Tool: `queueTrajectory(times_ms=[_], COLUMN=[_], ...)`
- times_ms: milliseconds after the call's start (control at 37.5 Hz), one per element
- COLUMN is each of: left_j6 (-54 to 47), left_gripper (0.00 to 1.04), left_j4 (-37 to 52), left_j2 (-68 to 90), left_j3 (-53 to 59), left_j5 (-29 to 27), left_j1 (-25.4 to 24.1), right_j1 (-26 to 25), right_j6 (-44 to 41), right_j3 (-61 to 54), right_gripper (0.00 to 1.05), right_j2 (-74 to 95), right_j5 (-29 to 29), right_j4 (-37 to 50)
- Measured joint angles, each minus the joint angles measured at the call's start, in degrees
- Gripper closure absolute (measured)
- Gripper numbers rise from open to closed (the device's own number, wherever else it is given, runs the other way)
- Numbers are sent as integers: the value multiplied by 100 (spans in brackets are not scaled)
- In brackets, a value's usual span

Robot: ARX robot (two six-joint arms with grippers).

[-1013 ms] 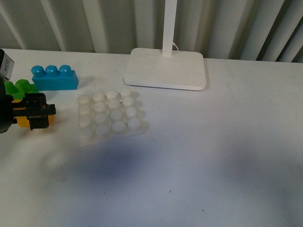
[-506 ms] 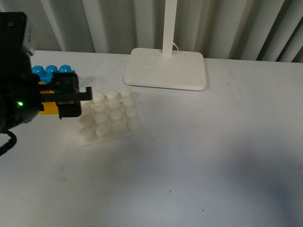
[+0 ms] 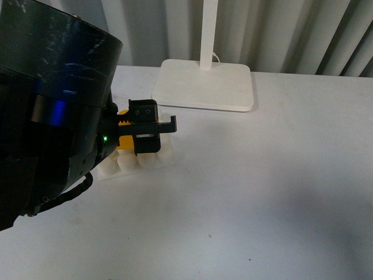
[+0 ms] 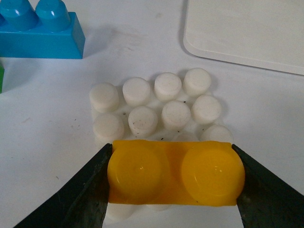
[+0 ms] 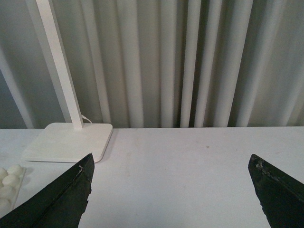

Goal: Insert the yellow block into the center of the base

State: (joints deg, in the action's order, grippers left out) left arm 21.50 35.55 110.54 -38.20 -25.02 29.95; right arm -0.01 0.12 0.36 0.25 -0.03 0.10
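My left gripper (image 4: pixel 175 176) is shut on the yellow block (image 4: pixel 175 172), a two-stud brick held by its ends above the white studded base (image 4: pixel 156 102). In the front view the left gripper (image 3: pixel 145 134) hangs over the base (image 3: pixel 150 157), and only a sliver of the yellow block (image 3: pixel 125 142) shows behind the black fingers. The left arm hides most of the base there. I cannot tell if the block touches the studs. My right gripper (image 5: pixel 173 190) is open and empty, off to the right of the base (image 5: pixel 8 183), whose edge shows in the right wrist view.
The white lamp foot (image 3: pixel 204 84) with its pole stands behind the base. The blue three-stud brick (image 4: pixel 40 31) lies beside the base on the left, with a green sliver (image 4: pixel 1 78) at that view's edge. Grey curtains (image 5: pixel 190 61) hang at the back.
My left arm has carried the yellow block from the table's left side rightward, up over the studded base. It now fills the left of the front view and hides the other bricks.
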Motion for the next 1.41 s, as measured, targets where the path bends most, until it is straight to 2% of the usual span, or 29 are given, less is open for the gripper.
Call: queueTrajectory(times_ms=[640, 1412], left_j6=[-9, 136], left_gripper=[40, 40], left_j4=[-59, -192], left_j2=[684, 817], left_j3=[-603, -715], left_j5=[-35, -133], left_j1=[-13, -17], right_j1=[0, 0], right_j6=[0, 0], right_j3=[0, 0], right_gripper=[9, 9], right_j2=[0, 0], right_j5=[0, -2], right_j4=[0, 0])
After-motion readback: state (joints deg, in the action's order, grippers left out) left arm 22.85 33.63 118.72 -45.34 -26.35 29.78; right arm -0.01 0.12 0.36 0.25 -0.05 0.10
